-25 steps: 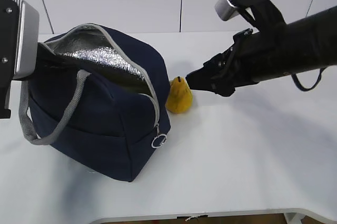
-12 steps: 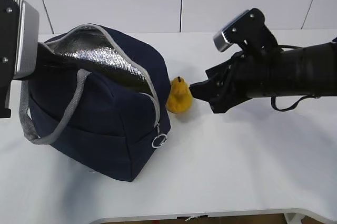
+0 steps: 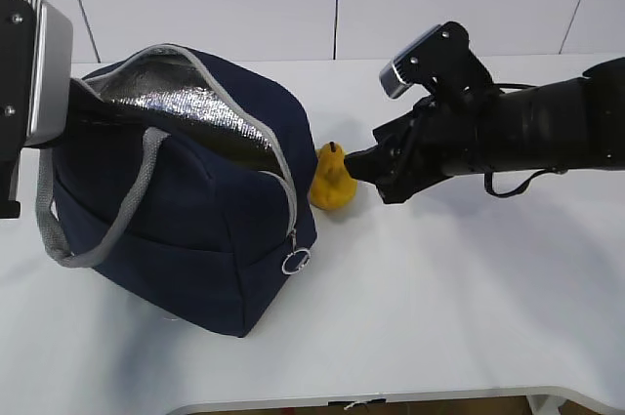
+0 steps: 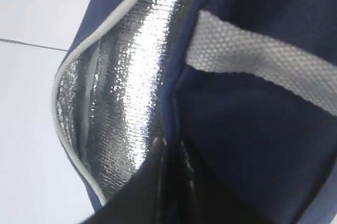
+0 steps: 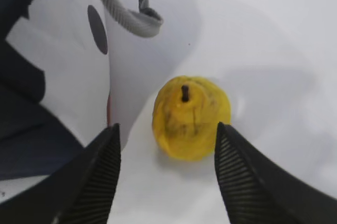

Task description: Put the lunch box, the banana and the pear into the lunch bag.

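Observation:
The navy lunch bag [image 3: 195, 210] stands at the left with its zipper open and foil lining [image 3: 166, 103] showing. My left gripper [image 4: 171, 147] is shut on the lunch bag's [image 4: 253, 139] top edge, by the grey handle [image 4: 263, 60]. The yellow pear [image 3: 332, 181] stands upright on the table, right beside the bag. My right gripper [image 3: 361, 166] is open and above the pear [image 5: 190, 116]. In the right wrist view its gripper [image 5: 167, 128] has one finger on each side of the fruit without touching it. The lunch box and the banana are out of view.
The bag's white spotted side [image 5: 63, 76] and a loop of handle [image 5: 126, 16] lie close to the left of the pear. The zipper's ring pull [image 3: 295, 261] hangs at the bag's front corner. White table [image 3: 439, 298] spreads to the right and front.
The right arm has come down and moved left, bringing its open fingers towards the pear. The left gripper and the bag have not moved.

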Available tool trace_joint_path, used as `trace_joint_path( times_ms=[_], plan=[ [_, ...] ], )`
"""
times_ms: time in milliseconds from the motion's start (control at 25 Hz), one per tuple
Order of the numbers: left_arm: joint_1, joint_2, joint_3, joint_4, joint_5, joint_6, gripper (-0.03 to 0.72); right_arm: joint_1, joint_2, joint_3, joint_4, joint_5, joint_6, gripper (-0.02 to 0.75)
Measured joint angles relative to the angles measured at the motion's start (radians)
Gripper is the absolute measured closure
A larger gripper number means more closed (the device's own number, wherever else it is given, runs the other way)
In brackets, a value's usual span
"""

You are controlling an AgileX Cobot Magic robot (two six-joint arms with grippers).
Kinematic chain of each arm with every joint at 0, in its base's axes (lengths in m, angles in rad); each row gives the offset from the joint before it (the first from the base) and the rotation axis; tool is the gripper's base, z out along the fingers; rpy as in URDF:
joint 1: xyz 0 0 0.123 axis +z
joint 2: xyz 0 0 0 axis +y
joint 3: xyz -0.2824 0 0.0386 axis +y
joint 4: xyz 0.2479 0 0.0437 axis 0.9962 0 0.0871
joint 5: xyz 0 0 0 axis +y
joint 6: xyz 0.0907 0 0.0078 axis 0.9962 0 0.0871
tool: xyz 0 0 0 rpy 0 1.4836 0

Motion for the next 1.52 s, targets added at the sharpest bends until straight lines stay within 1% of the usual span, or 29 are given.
trace_joint_path(
  times_ms=[240, 520, 880, 1520],
  plan=[
    [0.000, 0.000, 0.000, 0.000, 0.000, 0.000, 0.701, 0.000, 0.068, -0.068, 0.000, 0.006, -0.049, 0.266],
    [0.000, 0.000, 0.000, 0.000, 0.000, 0.000, 0.701, 0.000, 0.141, -0.132, 0.000, 0.037, -0.057, 0.266],
    [0.000, 0.000, 0.002, 0.000, 0.000, 0.000, 0.701, 0.000, 0.211, -0.154, 0.000, 0.076, -0.122, 0.266],
    [0.000, 0.000, 0.002, 0.000, 0.000, 0.000, 0.701, -0.002, 0.279, -0.236, 0.000, 0.070, -0.129, 0.266]
  ],
)
